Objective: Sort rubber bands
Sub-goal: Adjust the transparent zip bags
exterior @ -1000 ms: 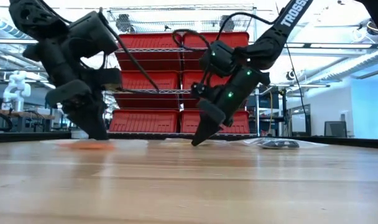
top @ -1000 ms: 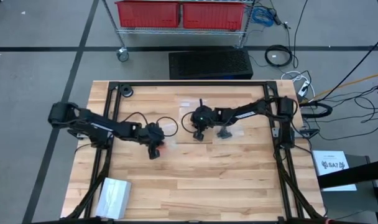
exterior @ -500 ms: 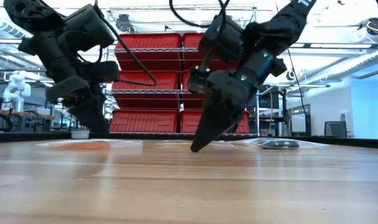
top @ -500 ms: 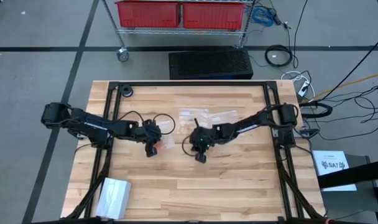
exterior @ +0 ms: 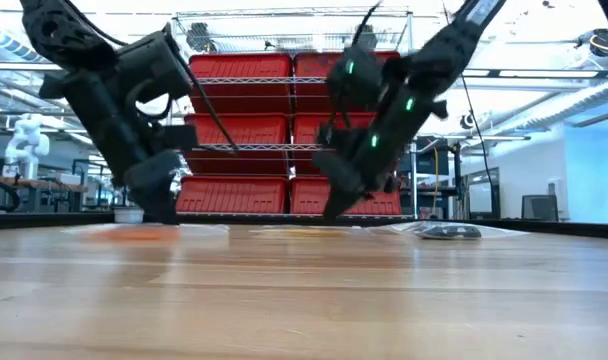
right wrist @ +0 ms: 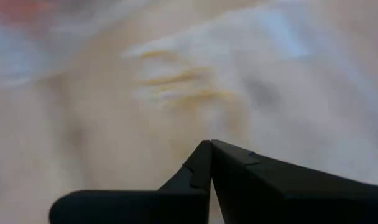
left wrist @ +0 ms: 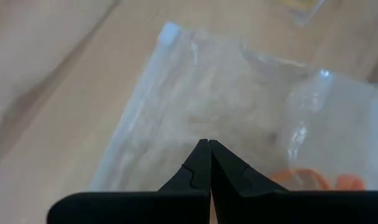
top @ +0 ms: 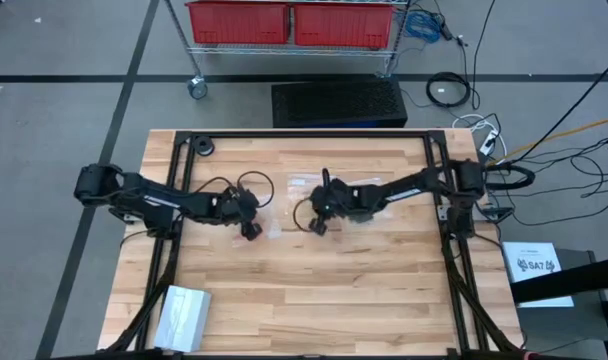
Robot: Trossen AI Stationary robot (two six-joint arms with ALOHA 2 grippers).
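My left gripper (top: 252,231) is shut, its tips (left wrist: 209,144) low over a clear plastic bag (left wrist: 195,93) that lies flat on the table. Orange rubber bands (left wrist: 308,179) lie inside that bag and show as an orange patch (exterior: 139,233) in the low view. My right gripper (top: 319,226) is also shut (right wrist: 209,144) and hangs just above the table (exterior: 332,212), right of the left gripper. Beyond it, pale yellowish bands (right wrist: 176,78) lie in another clear bag. Black bands (exterior: 446,232) sit in a clear bag further right. My left gripper points its shut fingertips (left wrist: 204,155) down at the clear bag's flat surface (left wrist: 195,124), slanting from the table's left. I cannot tell whether they touch the bag.
Clear bags (top: 334,186) lie at the table's middle far part. A white packet (top: 182,315) lies at the near left corner and a small black roll (top: 204,148) at the far left. Black frame rails (top: 454,270) run along both sides. The near half is bare wood (top: 314,300).
My right gripper went toward the near edge and down onto the table. It then drew back toward the far edge and rose clear of the wood. My left gripper shifted a little toward the far edge, staying low over the orange bands' bag.
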